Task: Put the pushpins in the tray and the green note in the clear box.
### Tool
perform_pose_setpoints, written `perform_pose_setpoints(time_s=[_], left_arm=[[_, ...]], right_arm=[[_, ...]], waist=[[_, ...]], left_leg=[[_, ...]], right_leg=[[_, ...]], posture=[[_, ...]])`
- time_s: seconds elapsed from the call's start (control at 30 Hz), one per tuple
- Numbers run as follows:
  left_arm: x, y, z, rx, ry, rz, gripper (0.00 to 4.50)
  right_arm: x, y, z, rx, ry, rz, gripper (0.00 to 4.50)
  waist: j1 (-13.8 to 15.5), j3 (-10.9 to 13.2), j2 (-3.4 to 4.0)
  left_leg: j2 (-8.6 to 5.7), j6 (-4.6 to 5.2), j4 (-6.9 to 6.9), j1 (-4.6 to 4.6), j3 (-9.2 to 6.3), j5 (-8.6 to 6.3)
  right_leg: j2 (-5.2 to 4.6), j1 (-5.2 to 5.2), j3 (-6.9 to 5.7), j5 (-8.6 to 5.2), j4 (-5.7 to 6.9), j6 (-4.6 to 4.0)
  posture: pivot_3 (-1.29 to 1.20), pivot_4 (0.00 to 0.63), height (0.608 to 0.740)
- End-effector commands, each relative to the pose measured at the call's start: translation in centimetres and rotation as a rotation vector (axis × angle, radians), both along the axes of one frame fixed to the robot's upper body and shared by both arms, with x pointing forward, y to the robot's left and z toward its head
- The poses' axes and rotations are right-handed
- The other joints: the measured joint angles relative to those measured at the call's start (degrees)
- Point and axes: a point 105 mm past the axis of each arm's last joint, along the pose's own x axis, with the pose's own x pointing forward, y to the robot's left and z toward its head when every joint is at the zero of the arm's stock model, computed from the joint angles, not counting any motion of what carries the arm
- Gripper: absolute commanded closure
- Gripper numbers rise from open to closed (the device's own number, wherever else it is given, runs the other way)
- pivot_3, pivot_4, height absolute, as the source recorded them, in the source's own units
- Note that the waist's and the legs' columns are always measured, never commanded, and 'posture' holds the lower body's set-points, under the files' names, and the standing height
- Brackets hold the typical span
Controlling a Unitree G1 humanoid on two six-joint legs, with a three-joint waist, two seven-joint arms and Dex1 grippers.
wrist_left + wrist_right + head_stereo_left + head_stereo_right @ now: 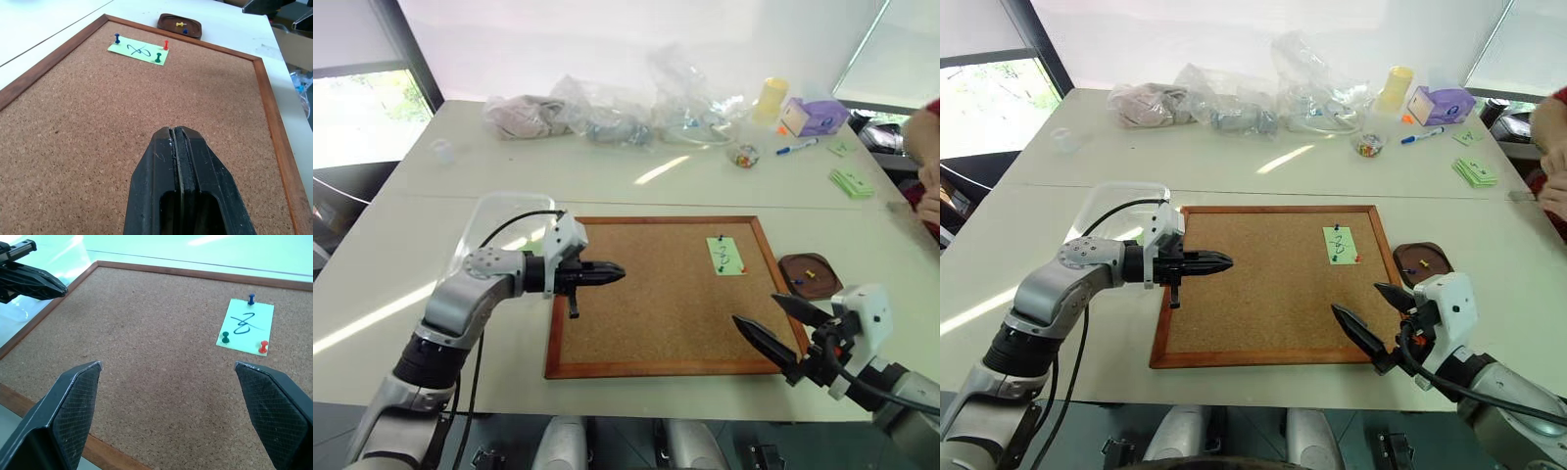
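A cork board (675,294) with a wooden frame is laid flat on the white tabletop (636,181). The green note (725,256) is found at about two o'clock on the board, fastened by three pushpins: a blue pushpin (251,298), a green pushpin (225,337) and a red pushpin (264,346). The tray (810,275) is set on the tabletop just beside the board's three o'clock edge; a yellow pushpin (180,24) and another blue pin are seen lying in it. The clear box (504,230) is placed at the board's nine o'clock side, partly hidden by the left arm.

The left end effector (615,274) is held over the board's nine o'clock part, fingers pressed fully together with nothing between them. The right end effector (766,318) is held over the five o'clock corner, fingers spread wide and empty.
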Motion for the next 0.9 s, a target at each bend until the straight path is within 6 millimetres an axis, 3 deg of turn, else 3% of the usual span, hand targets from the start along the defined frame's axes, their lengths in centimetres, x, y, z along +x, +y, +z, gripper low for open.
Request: perform_pose_setpoints(time_s=[0.03,0.53,0.63,0.77,0.9], left_arm=[[-0.2,-0.2,1.5,-0.028,-0.067,-0.012,4.46],[-0.2,-1.6,2.0,-0.096,-0.069,-0.002,4.46],[1.0,-2.2,3.3,-0.154,-0.078,0.066,4.46],[1.0,-3.7,4.1,-0.17,-0.075,0.067,4.46],[1.1,-4.8,0.9,-0.007,-0.073,0.115,4.46]], right_arm=[[0.0,0.0,0.5,-0.007,-0.029,0.008,0.0],[0.6,-0.1,0.7,-0.015,-0.064,-0.026,0.0],[1.2,-0.3,1.0,-0.023,-0.094,-0.05,0.0],[3.0,-1.2,1.7,-0.023,-0.163,-0.128,0.0],[7.0,-2.6,1.4,-0.068,-0.196,-0.273,0.0]], waist=[[0.01,0.0,0.0],[0.0,0.0,0.0],[0.08,0.0,0.0],[-0.05,0.01,-0.04],[-0.33,-0.06,0.09]], left_leg=[[0.0,0.0,0.0,0.0,0.0,0.0],[-0.01,0.0,0.0,0.0,0.0,0.0],[-0.01,0.0,0.0,0.0,0.0,0.0],[-0.03,0.0,0.03,-0.01,-0.01,0.0],[-0.03,0.0,0.01,0.06,0.05,0.0]], right_leg=[[0.0,0.0,0.0,0.0,0.0,0.0],[0.01,0.0,0.0,0.07,0.0,0.12],[0.0,0.01,0.01,0.06,-0.01,0.11],[0.01,0.03,0.01,0.08,-0.02,0.15],[0.07,0.03,0.07,0.08,0.0,0.15]], posture=[[0.0,0.15,0.737],[0.0,0.15,0.737],[0.0,0.15,0.737],[0.0,0.15,0.737],[0.0,0.15,0.737]])
